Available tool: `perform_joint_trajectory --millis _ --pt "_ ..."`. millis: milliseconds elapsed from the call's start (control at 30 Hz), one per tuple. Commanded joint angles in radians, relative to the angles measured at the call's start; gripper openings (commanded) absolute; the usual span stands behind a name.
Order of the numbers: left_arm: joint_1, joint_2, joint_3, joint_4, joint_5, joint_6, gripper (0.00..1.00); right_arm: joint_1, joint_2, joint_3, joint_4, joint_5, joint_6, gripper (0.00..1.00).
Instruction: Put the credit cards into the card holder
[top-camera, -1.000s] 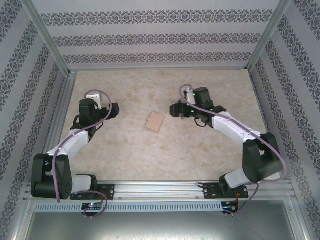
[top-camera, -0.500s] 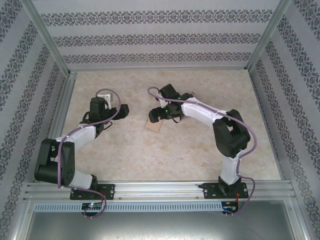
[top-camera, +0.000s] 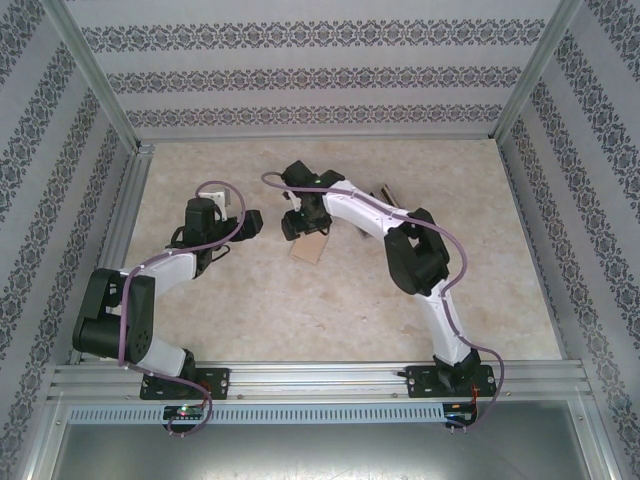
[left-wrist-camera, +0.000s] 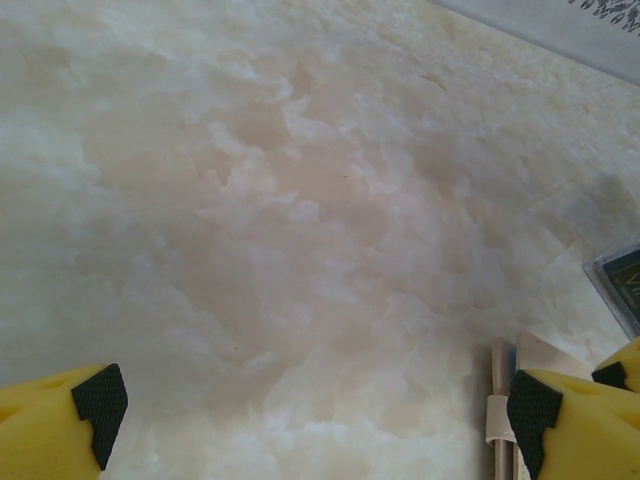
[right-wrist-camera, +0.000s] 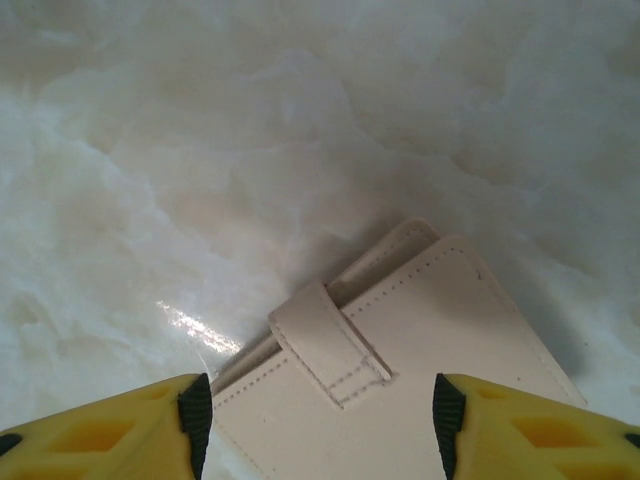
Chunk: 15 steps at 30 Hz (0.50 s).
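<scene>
Right gripper (right-wrist-camera: 318, 415) hangs over the card holder (right-wrist-camera: 420, 340) mid-table, jaws part spread, straddling one end of it, no pinch visible. Left gripper (left-wrist-camera: 315, 405) is spread wide over the bare table (left-wrist-camera: 250, 200) further left, holding nothing. Credit cards (left-wrist-camera: 498, 400) lie to the right of the card holder.
</scene>
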Motion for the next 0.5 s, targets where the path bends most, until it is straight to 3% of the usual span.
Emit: perform_joint_trajectory --millis 0,267,467 --pt "-0.014 -0.030 -0.012 0.000 -0.015 -0.028 1.00 0.034 0.048 0.079 -0.130 0.078 -0.017 0.62" --pt "-0.014 -0.054 -0.026 -0.013 -0.040 -0.034 1.00 0.062 0.139 0.149 -0.211 0.193 -0.008 0.62" --pt "-0.013 -0.043 -0.026 -0.006 -0.037 -0.043 1.00 0.065 0.144 0.126 -0.198 0.192 0.003 0.41"
